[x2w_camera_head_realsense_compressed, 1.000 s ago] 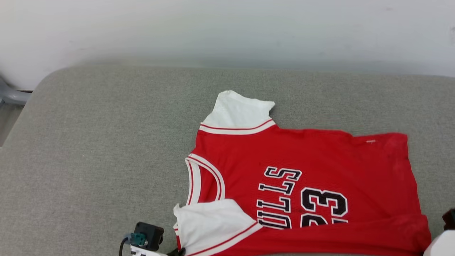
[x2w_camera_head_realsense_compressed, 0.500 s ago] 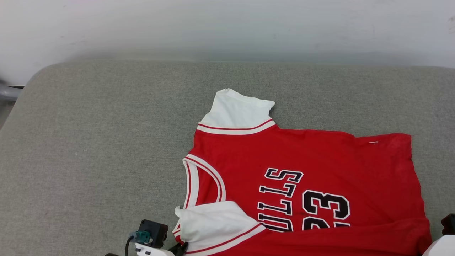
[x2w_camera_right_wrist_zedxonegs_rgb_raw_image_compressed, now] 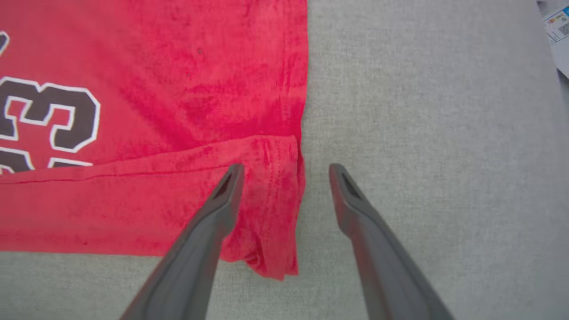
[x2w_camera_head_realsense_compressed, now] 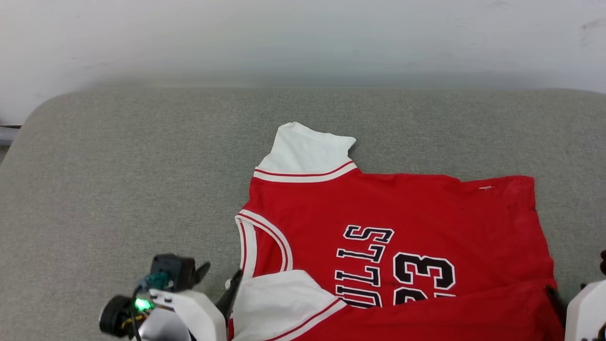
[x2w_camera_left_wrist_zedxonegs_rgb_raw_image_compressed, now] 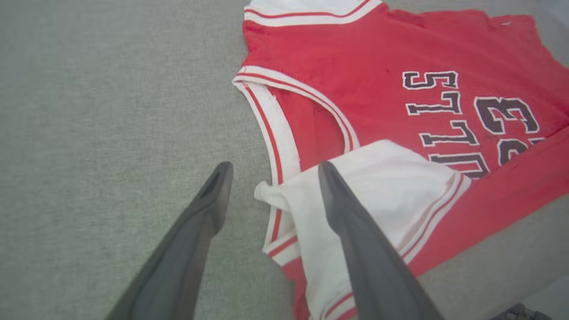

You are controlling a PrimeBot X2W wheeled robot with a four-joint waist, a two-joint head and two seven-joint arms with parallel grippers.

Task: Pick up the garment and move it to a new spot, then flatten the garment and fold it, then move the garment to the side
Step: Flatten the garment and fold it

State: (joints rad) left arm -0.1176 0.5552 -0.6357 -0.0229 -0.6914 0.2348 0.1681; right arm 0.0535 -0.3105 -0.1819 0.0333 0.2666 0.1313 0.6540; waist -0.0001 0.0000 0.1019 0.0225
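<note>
The garment [x2w_camera_head_realsense_compressed: 402, 208] lies on the grey cushion with its collar to the left. It is a red jersey with white sleeves and black lettering. Its near edge is folded up over the lettering, and the near white sleeve [x2w_camera_left_wrist_zedxonegs_rgb_raw_image_compressed: 382, 186] lies on top. My left gripper [x2w_camera_head_realsense_compressed: 220, 284] is open at that sleeve. In the left wrist view my left gripper [x2w_camera_left_wrist_zedxonegs_rgb_raw_image_compressed: 274, 166] has one finger over the sleeve and one over bare cushion. My right gripper [x2w_camera_right_wrist_zedxonegs_rgb_raw_image_compressed: 286, 166] is open astride the folded hem corner of the garment [x2w_camera_right_wrist_zedxonegs_rgb_raw_image_compressed: 178, 89]. In the head view my right gripper [x2w_camera_head_realsense_compressed: 577, 279] shows at the lower right.
The grey cushion [x2w_camera_head_realsense_compressed: 118, 189] reaches far to the left and behind the garment, up to a white wall [x2w_camera_head_realsense_compressed: 303, 38]. Its rounded left corner drops off near a grey object [x2w_camera_head_realsense_compressed: 5, 135]. A printed label [x2w_camera_right_wrist_zedxonegs_rgb_raw_image_compressed: 558, 26] lies beyond the cushion's right side.
Both grippers have opened and let go of the garment's folded near edge. My left arm has come further up into the head view. The camera has shifted slightly.
</note>
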